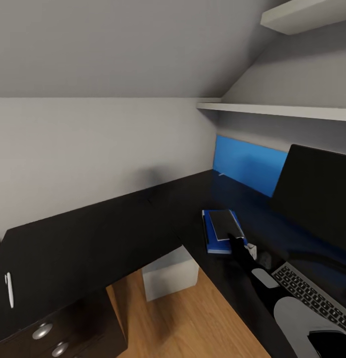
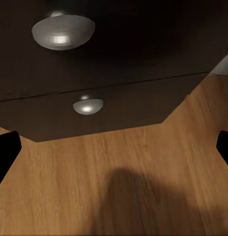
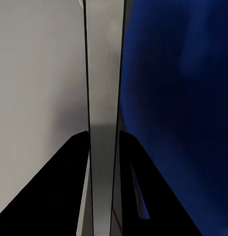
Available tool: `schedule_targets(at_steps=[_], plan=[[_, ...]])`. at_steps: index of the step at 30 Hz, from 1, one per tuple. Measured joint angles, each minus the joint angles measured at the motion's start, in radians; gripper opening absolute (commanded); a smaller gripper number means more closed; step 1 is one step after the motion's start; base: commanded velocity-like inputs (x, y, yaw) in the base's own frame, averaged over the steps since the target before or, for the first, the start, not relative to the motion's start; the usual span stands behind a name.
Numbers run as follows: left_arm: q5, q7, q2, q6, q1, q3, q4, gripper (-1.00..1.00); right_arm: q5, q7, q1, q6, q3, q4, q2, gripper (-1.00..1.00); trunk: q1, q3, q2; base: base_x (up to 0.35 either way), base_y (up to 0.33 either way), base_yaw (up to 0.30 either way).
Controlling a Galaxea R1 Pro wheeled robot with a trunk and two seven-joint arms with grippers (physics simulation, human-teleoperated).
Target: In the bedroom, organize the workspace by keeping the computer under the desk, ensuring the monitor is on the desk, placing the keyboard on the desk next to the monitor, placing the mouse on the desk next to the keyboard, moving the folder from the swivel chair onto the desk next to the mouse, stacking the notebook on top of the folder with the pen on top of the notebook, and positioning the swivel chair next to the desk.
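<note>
The matte black L-shaped desk is seen from the head view, with the bright blue folder laid flat on it and the thin dark grey notebook stacked on top. The right gripper is reached out to the notebook's near edge, but whether it's clenched or released can't be told. The pale pen is left far off on the desk's left wing. The black-fronted monitor is stood at the right, with the keyboard and mouse in front. The pale boxy computer is tucked under the desk.

Only in the left wrist view are the dark drawer fronts with round silver knobs seen up close over wood planks, the left gripper's fingertips spread wide apart, nothing held.
</note>
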Motion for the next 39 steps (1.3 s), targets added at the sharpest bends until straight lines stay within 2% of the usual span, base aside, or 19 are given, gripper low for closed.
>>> schedule_targets(at_steps=[13,14,33,39], plan=[[0.0,0.0,0.0,0.0,0.0,0.0,0.0,1.0,0.002,-0.003,0.0,0.001,0.001,0.0,0.0,-1.0,0.0,0.0,0.0,0.029,0.009,0.0],[0.0,0.0,0.0,0.0,0.0,0.0,0.0,1.0,0.002,-0.003,0.0,0.001,0.0,-0.001,0.0,1.0,0.0,0.0,0.0,0.002,0.001,0.0],[-0.001,-0.001,-0.002,0.0,0.0,0.0,0.001,1.0,-0.003,0.001,-0.001,0.005,-0.003,-0.041,-0.001,1.0,0.0,0.0,0.0,0.018,0.0,0.0],[-0.001,0.0,-0.002,0.0,0.0,0.0,0.002,1.0,-0.002,0.001,-0.001,0.004,-0.002,-0.013,-0.001,1.0,-0.023,0.019,0.042,0.0,0.0,0.0]])
